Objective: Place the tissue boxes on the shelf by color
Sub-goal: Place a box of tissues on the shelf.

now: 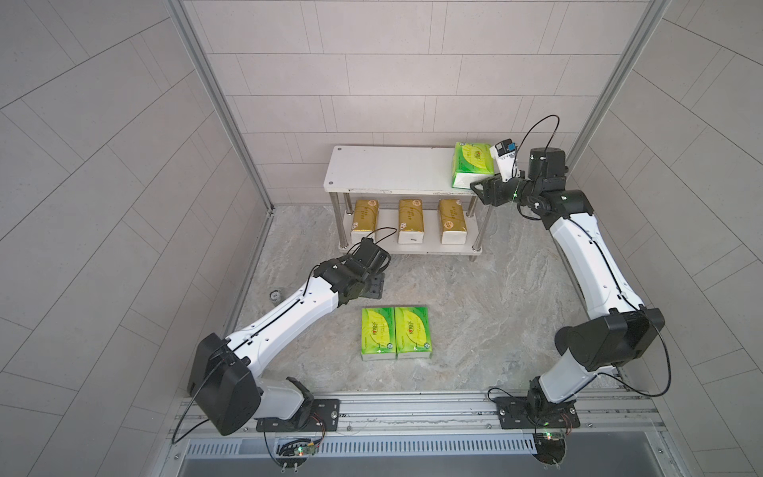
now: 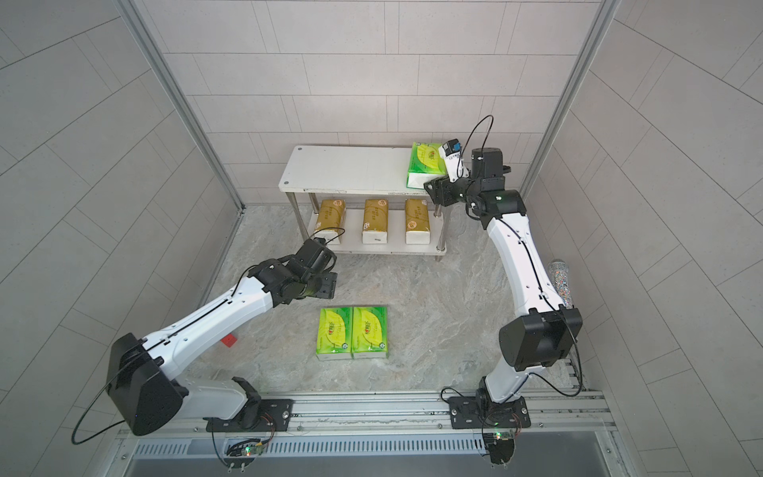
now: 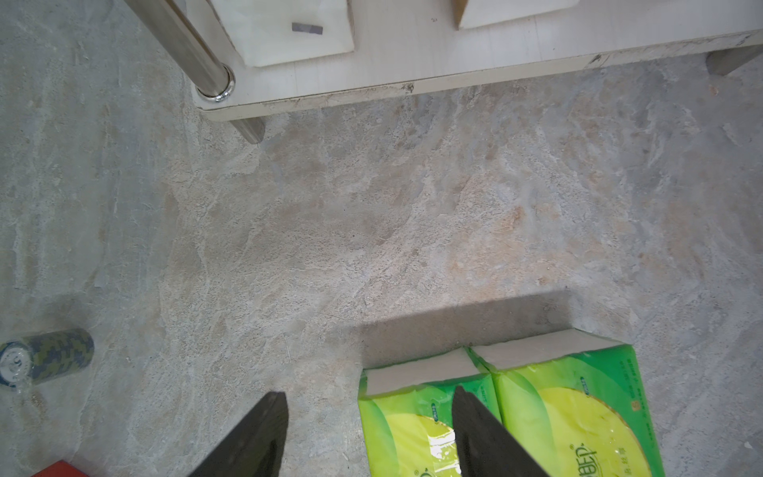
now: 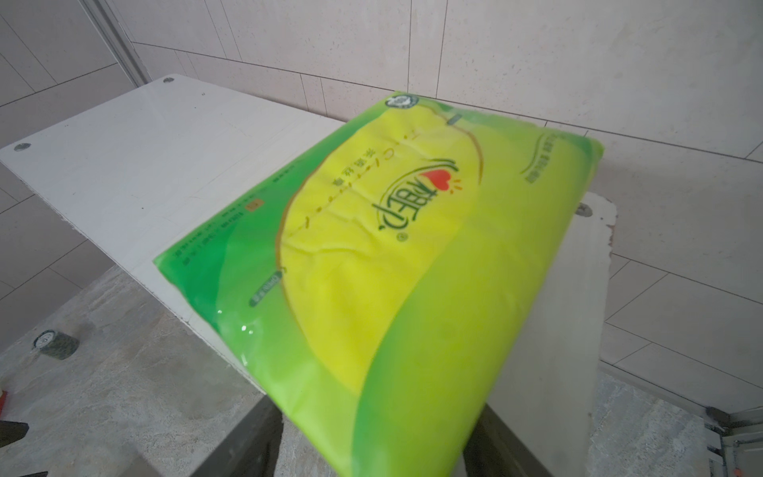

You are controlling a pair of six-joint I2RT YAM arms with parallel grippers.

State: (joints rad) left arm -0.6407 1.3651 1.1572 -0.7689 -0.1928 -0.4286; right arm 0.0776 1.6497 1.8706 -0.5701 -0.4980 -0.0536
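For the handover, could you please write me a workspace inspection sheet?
Surface: marbled grey tabletop.
Job's things: white two-tier shelf holds three gold-brown tissue packs on its lower board, one green-and-yellow tissue pack on top; two more touch on the tabletop.
Clutter: camouflage cylinder; red block; glittery cylinder.
Grippers: left gripper jaws open, empty; right gripper at the top pack, grip unclear.
Cables: black cable loops at both wrists.
Surroundings: pale tiled walls.

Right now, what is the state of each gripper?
Left gripper: open, empty.
Right gripper: closed on the soft green-and-yellow tissue pack.
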